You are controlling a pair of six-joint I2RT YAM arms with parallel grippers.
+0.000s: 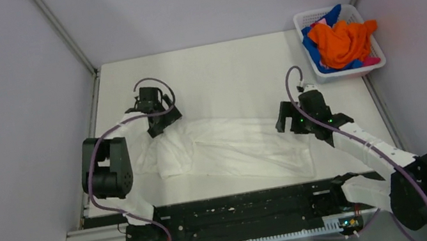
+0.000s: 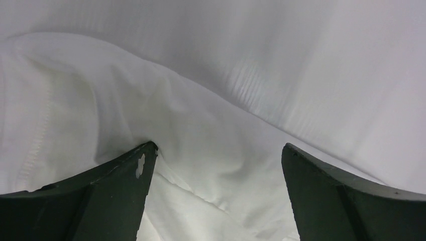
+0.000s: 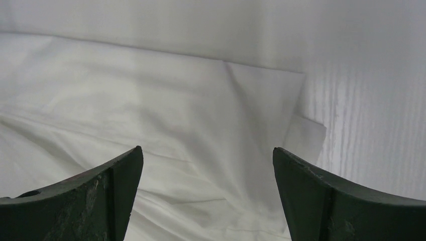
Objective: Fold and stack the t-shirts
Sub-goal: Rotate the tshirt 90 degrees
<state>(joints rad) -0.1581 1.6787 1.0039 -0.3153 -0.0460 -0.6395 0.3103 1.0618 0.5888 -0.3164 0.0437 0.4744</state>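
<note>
Both the left arm (image 1: 105, 170) and the right arm (image 1: 370, 144) are showing white link covers between bulky black joint housings. One purple cable (image 1: 149, 81) is looping above the left wrist, and a second purple cable (image 1: 288, 83) is arcing off the right wrist. Green indicator lights (image 1: 311, 121) are glowing on the right wrist.

On the left gripper (image 2: 218, 150), the fingers (image 2: 100, 193) are appearing dark, matte and wedge-shaped, with one carrying a white chipped spot (image 2: 140, 165). On the right gripper (image 3: 206, 150), the fingers (image 3: 85, 201) are looking the same but scuffed.

The black mounting rail (image 1: 238, 213) is carrying both bases.
</note>
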